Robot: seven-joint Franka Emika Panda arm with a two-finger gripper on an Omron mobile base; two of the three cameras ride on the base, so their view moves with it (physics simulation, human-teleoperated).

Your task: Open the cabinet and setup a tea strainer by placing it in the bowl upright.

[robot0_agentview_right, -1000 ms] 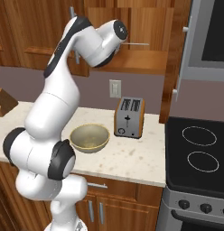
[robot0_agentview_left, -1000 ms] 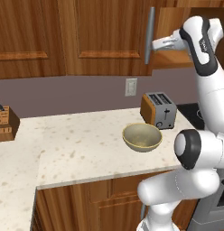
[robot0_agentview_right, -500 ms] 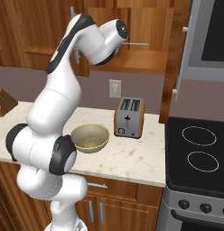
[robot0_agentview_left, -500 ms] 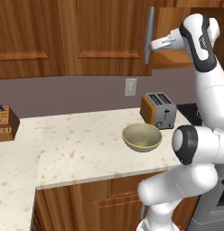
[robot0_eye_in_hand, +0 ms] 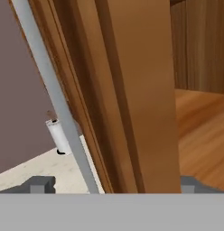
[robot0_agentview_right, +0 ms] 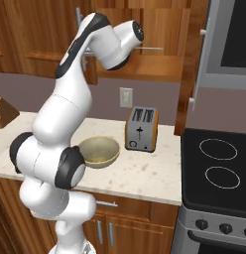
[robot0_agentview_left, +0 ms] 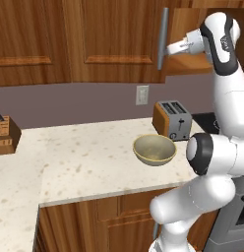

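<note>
The cabinet [robot0_agentview_left: 114,39] door [robot0_agentview_left: 163,37] stands swung out, edge-on toward me, with its silver bar handle [robot0_agentview_left: 164,29] on the near edge. My gripper [robot0_agentview_left: 169,49] is up at that edge and open. In the hand view the gripper [robot0_eye_in_hand: 114,185] straddles the door edge [robot0_eye_in_hand: 132,90] and the handle [robot0_eye_in_hand: 46,85], one fingertip [robot0_eye_in_hand: 39,184] on either side and neither touching. The olive-tan bowl [robot0_agentview_left: 153,149] [robot0_agentview_right: 99,151] sits upright on the counter below. The inner shelf [robot0_eye_in_hand: 199,117] shows; a thin silver piece, likely the tea strainer's handle, is in view above it.
A toaster [robot0_agentview_left: 173,119] [robot0_agentview_right: 141,129] stands behind the bowl, under a wall outlet [robot0_agentview_left: 142,94]. A knife block [robot0_agentview_left: 3,135] is at the far left of the speckled counter [robot0_agentview_left: 84,157]. The black stove [robot0_agentview_right: 219,168] and the microwave [robot0_agentview_right: 229,34] lie to the right.
</note>
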